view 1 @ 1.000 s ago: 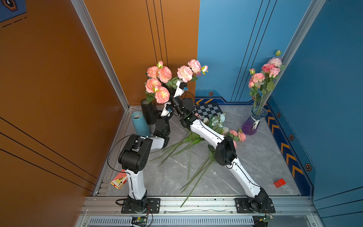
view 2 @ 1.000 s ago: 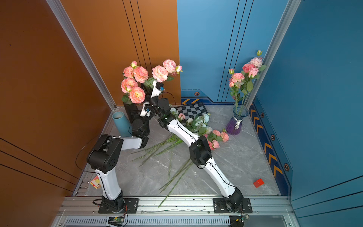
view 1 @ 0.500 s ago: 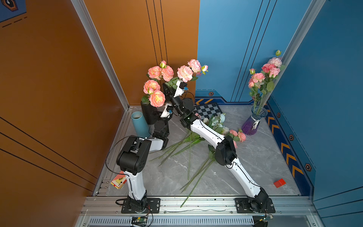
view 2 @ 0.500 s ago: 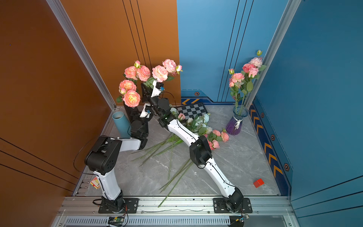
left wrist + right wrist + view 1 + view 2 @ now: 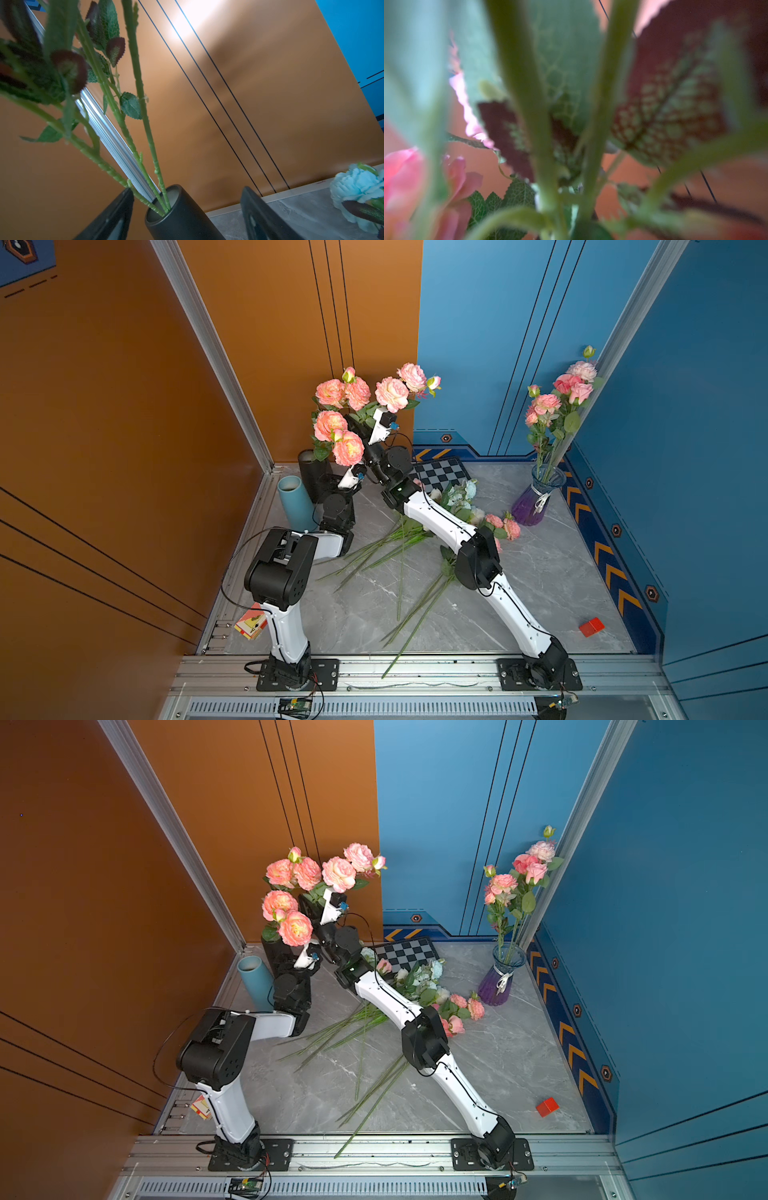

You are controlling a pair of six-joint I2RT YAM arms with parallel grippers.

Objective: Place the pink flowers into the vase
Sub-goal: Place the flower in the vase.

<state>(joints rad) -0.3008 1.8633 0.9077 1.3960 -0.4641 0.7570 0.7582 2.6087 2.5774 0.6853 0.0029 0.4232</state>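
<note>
The pink flowers (image 5: pixel 353 406) are standing with their cut ends in the black vase (image 5: pixel 182 218), at about 11 o'clock on the table (image 5: pixel 540 572). Their long axis is running nearly upright, with the blooms pointing up. The right gripper (image 5: pixel 358 425) is, I judge, clenching the stems (image 5: pixel 143 124) high up. The left gripper (image 5: pixel 188 190), nearer the vase, is hanging released, its fingers (image 5: pixel 116 218) short of the mouth.
</note>
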